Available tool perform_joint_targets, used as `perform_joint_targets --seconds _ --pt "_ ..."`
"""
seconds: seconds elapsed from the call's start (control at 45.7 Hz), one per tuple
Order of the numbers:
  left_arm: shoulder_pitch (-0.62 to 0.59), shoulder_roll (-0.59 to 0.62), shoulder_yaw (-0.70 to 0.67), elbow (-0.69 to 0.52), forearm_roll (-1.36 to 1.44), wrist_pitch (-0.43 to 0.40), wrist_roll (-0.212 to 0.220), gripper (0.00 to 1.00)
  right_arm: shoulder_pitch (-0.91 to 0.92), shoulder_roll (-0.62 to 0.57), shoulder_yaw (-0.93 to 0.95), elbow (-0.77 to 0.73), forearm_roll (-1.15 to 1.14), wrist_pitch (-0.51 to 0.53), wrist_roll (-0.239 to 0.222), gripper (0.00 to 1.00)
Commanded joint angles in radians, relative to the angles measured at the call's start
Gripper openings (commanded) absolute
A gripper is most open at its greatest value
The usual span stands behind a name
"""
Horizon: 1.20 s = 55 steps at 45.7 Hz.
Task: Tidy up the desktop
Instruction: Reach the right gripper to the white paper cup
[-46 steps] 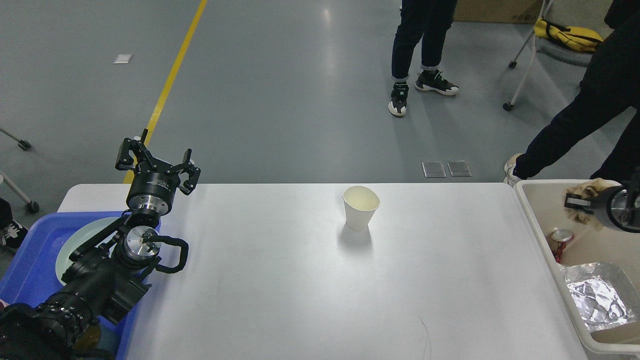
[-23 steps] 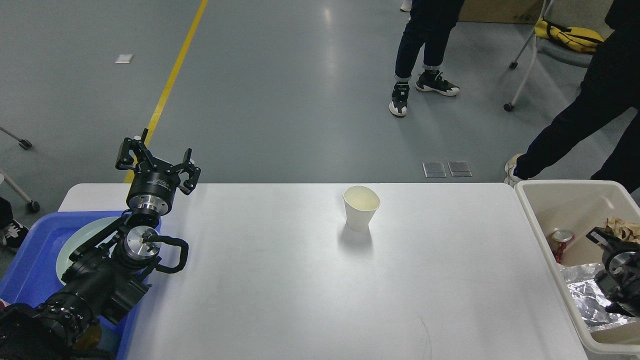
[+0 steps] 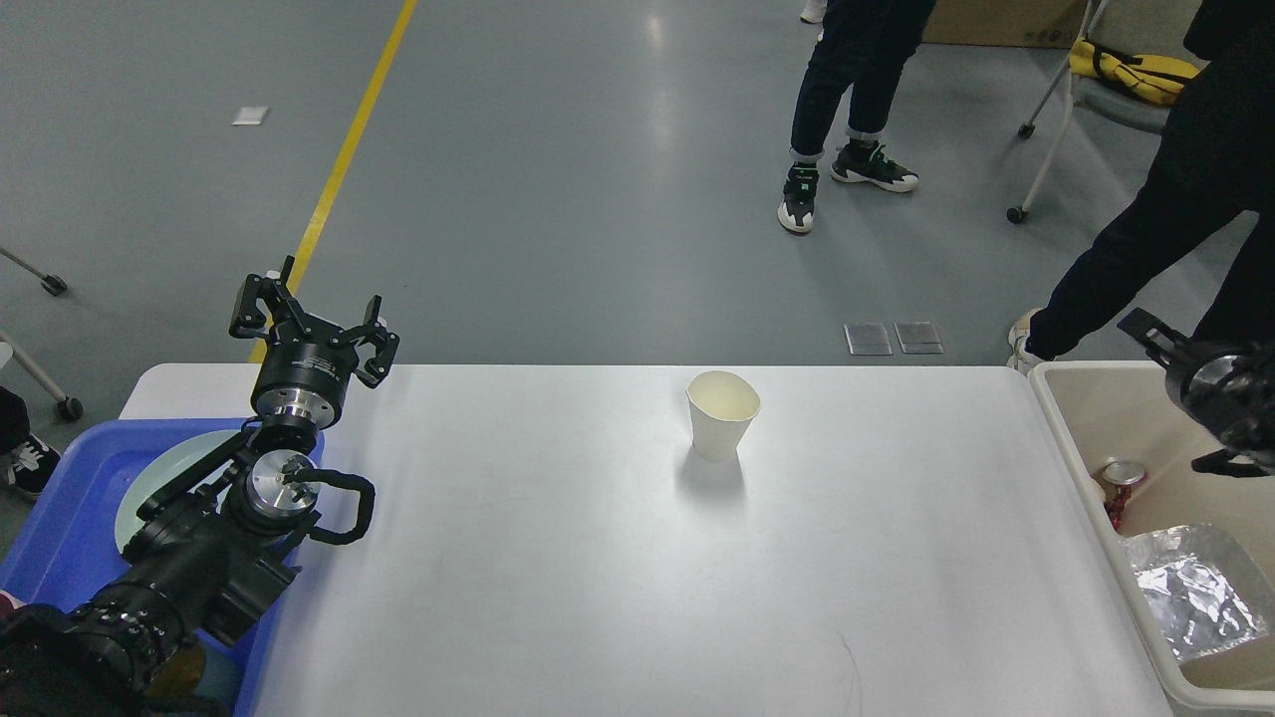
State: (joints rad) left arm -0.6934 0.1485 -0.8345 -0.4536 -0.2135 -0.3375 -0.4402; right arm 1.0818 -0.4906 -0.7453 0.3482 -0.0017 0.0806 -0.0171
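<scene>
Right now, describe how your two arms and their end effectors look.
Left arm: black, jointed segments, silver metal discs at the joints, a looping black cable, white lettering on the wrist. Its left end effector has two black skeletal fingers. Right end effector: black with a silvery disc, mostly cut off.

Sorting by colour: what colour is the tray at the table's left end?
Blue; the tray shows in the head view, partly behind the left arm.

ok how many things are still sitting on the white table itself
1: a paper cup, upright near the far edge of the white table, a bit right of centre. The blue tray at the left end may rest partly on it; my left arm hides that.
</scene>
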Motion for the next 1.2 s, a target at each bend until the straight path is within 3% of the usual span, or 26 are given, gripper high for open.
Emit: perform_joint_targets --seconds 0.0,0.241,0.35,0.438,0.723,1.007,1.182 --pt "0.0 0.0 0.0 0.0 -0.001 0.0 0.0 0.98 0.217 -0.095 -0.104 0.297 -0.004 0.096 0.002 1.0" --pt "0.0 0.0 0.0 0.0 0.0 0.0 0.002 0.98 0.733 -0.12 -0.361 0.977 -0.009 0.1 0.011 1.0" --pt "0.002 0.0 0.0 0.0 0.0 0.0 0.0 0.98 0.831 -0.092 -0.355 1.224 -0.011 0.09 0.011 1.0" --pt "0.002 0.0 0.0 0.001 0.0 0.0 0.0 0.98 0.859 -0.046 -0.352 1.334 -0.008 0.09 0.011 1.0" --pt "0.002 0.0 0.0 0.0 0.0 0.0 0.0 0.98 0.791 -0.032 -0.353 1.296 -0.011 0.07 0.011 1.0" --pt "0.0 0.0 0.0 0.0 0.0 0.0 0.0 0.98 0.431 0.001 -0.085 1.03 0.095 -0.056 0.009 1.0" --pt "0.002 0.0 0.0 0.0 0.0 0.0 0.0 0.98 0.33 0.072 0.03 0.862 0.242 -0.074 0.011 1.0"
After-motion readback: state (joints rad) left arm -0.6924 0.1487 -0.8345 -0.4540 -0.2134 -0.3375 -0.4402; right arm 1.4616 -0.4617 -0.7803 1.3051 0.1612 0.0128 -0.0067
